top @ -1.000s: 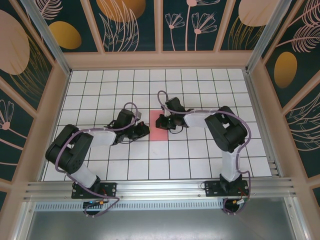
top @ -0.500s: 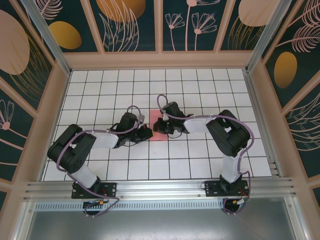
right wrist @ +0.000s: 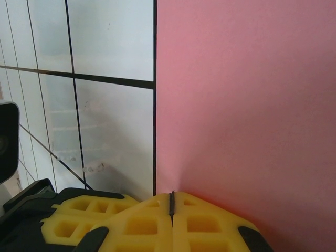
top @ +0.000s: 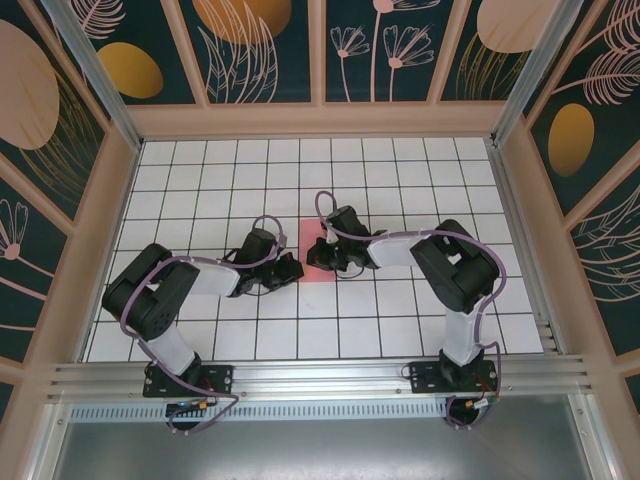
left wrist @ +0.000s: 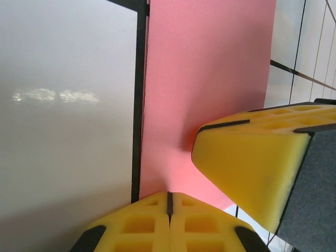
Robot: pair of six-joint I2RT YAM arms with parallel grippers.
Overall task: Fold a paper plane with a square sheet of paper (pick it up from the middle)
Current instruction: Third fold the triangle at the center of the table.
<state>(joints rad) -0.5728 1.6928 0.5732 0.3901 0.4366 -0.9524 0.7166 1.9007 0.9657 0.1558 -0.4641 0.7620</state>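
The square sheet of paper [top: 320,274] lies flat on the tiled table as a pink-red rectangle about one tile wide. My left gripper [top: 296,267] meets it from the left and my right gripper [top: 313,257] from the right, tip beside tip. In the left wrist view the sheet of paper [left wrist: 210,79] runs ahead of the left gripper [left wrist: 169,195], whose yellow jaws are shut with their tip down on the paper near its edge. The right gripper's fingers [left wrist: 252,168] sit close by. In the right wrist view the right gripper [right wrist: 171,194] is shut too, tip on the paper [right wrist: 247,105] by its left edge.
White tiles with black grid lines [top: 400,330] surround the paper on all sides. Patterned walls and a wooden frame [top: 320,120] enclose the table. Both arms' elbows [top: 460,260] stand high over the middle rows.
Both shut grippers have slid a little toward the near edge along the paper, and the left arm's elbow has swung inward. The paper has stayed in place.
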